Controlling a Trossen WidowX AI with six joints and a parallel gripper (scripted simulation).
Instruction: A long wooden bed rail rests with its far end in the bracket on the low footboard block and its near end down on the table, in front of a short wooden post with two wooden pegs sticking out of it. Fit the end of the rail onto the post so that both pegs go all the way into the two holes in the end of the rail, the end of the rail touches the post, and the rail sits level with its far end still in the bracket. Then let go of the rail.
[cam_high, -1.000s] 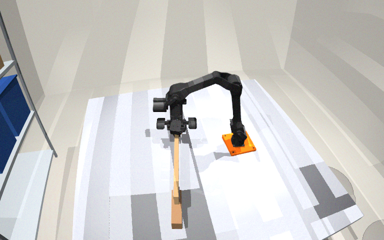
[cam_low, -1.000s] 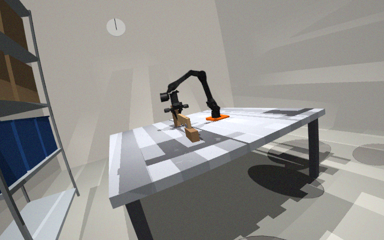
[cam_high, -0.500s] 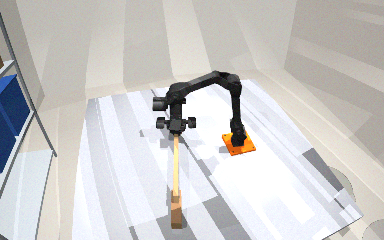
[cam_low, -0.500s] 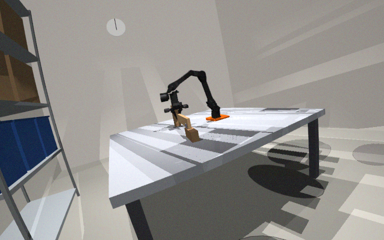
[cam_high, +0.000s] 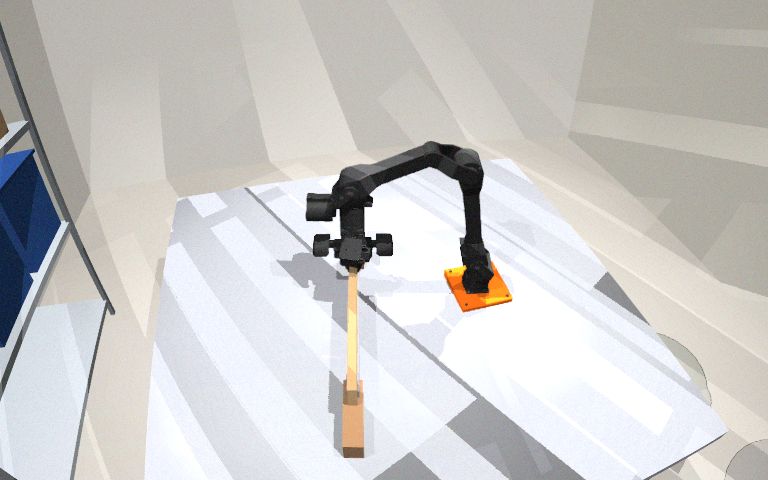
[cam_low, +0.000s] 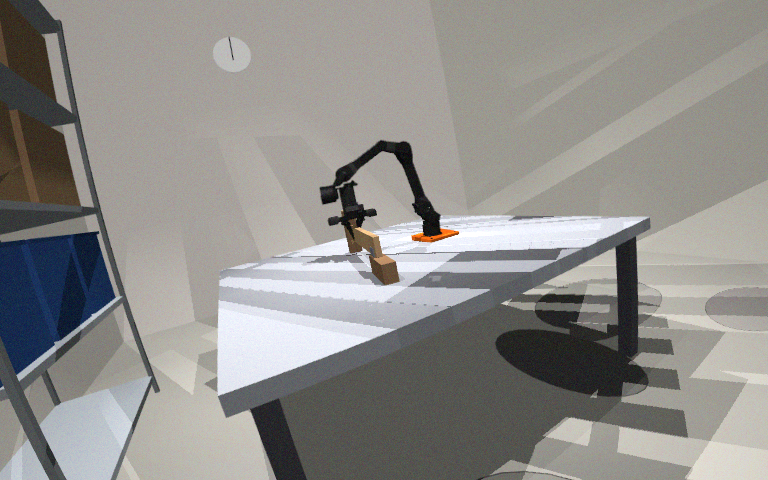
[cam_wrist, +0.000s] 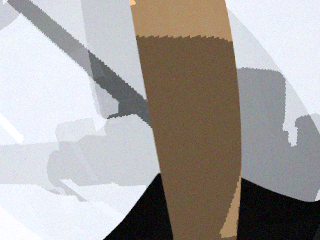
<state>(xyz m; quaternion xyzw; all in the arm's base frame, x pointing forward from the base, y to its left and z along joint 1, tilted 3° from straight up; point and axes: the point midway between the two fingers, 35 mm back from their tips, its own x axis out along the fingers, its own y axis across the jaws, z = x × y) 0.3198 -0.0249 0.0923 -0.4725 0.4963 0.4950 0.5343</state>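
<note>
The gripper is shut on the wooden rail near its post end, pointing down over it. The rail's far end sits at the bracket on the footboard block; how deep it sits in the bracket cannot be told. The rail looks roughly level, its near end raised off the table. The post stands upright just behind the gripper and is mostly hidden by it in the top view. The pegs, the holes and any gap between rail and post are hidden.
The arm's orange base plate is bolted to the table, to the right of the rail. The arm arches from it over to the post. A shelf rack with blue bins stands left, beyond the table edge.
</note>
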